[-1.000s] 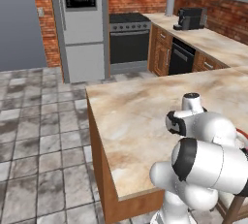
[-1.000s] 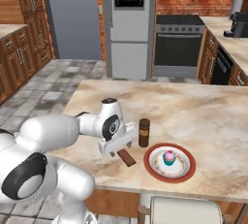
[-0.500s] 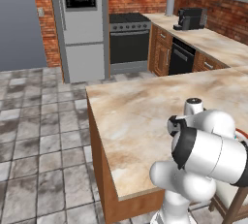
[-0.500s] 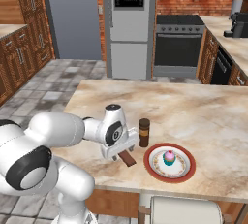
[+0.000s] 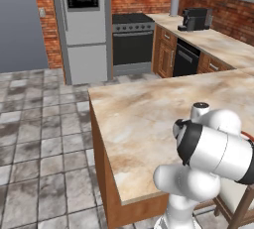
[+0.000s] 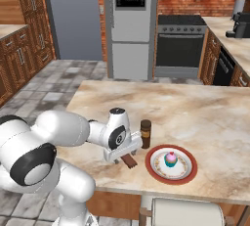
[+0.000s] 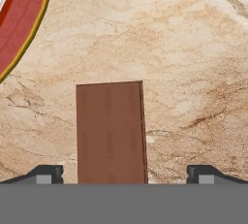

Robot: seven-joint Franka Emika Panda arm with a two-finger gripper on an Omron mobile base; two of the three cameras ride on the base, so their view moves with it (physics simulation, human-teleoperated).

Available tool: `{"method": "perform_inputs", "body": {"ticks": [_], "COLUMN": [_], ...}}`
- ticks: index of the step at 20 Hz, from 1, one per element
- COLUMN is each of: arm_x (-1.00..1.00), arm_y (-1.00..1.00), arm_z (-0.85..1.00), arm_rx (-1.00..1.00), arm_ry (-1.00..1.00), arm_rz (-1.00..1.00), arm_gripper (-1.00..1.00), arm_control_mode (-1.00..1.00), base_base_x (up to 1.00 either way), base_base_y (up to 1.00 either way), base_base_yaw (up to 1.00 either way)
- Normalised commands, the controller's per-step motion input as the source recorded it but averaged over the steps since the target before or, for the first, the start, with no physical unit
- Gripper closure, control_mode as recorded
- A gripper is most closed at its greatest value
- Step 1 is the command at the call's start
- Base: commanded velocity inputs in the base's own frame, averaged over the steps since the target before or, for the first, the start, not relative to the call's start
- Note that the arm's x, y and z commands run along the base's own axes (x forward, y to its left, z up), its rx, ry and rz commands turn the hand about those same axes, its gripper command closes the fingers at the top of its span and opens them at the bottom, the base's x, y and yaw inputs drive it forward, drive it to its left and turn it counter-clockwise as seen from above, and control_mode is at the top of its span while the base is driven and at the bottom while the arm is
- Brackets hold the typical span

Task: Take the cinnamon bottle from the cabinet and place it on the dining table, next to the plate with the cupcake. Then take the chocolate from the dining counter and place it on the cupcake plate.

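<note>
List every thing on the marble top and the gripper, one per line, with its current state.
gripper: open, fingers wide either side of the chocolate
chocolate: lying flat on the table, not gripped
cinnamon bottle: upright, cap on, beside the plate
plate: flat on the table, holding the cupcake
cupcake: upright at the plate's middle
table: bearing all of these

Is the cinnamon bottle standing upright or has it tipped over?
Upright. The cinnamon bottle stands cap up on the dining table, beside the plate.
</note>
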Motion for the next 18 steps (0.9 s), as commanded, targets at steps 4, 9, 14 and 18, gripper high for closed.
{"method": "perform_inputs", "body": {"ticks": [4,9,14,18], "arm_x": [0.0,-0.04,-0.06,-0.13], "arm_y": [0.04,0.11,0.2,0.16], "arm_z": [-0.32,-0.38,-0.43,-0.39], "arm_rx": [0.0,0.0,0.0,0.0], "arm_ry": [-0.01,0.0,0.0,0.0], "arm_rz": [-0.07,-0.06,-0.04,-0.02], "arm_gripper": [-1.0,-1.0,-1.0,1.0], "arm_control_mode": [-1.0,-1.0,-1.0,-1.0], "base_base_x": [0.0,0.0,0.0,0.0], "base_base_y": [0.0,0.0,0.0,0.0], "base_base_yaw": [0.0,0.0,0.0,0.0]}}
